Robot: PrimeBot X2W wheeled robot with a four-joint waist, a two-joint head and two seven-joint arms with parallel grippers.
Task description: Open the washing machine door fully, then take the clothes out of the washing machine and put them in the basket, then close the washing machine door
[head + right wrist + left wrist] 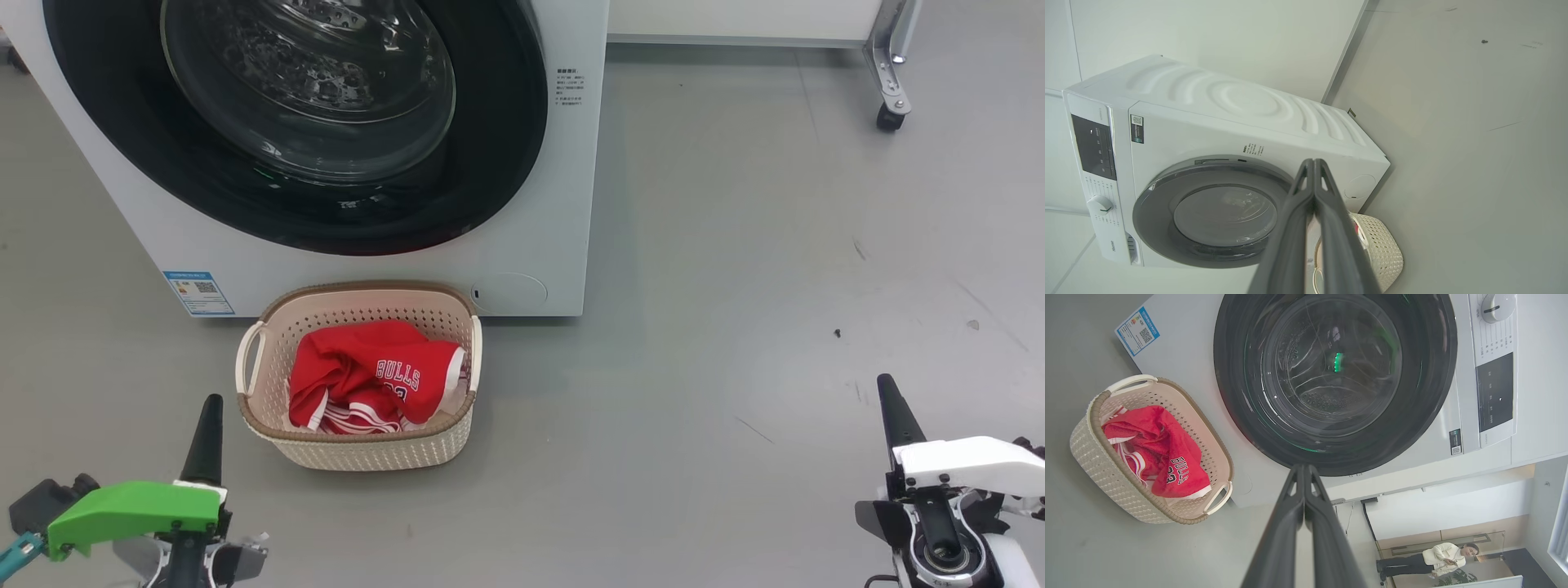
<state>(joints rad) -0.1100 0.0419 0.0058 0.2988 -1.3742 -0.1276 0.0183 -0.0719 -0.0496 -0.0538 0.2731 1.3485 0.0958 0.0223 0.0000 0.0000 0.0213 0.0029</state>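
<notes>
1. The large round washing machine door with its glossy black rim and bulging clear glass window [310, 98] takes up the upper left of the head view. In the right wrist view it lies flush against the big white front-loading washing machine [563, 204], so it appears shut, as the task's last step requires.
2. The small cream perforated plastic basket with a brown woven-look rim [367, 453] stands on the grey floor [735, 327] at lower centre-left, just in front of the machine and below the door. That is probably to keep the carry short.
3. The red "BULLS" jersey with striped trim [367, 376] lies crumpled inside the basket. No fabric can be made out through the glass.
4. The left gripper [211, 408], under a green housing at lower left, points up the frame. Its two dark fingers are pressed together on nothing, near the basket but apart from it.
5. The right gripper [888, 388], under a white housing at lower right, is likewise closed and empty, well apart from the basket.
6. Both arms sit low, clear of the machine, in a rest-like pose, and the task looks complete.
</notes>
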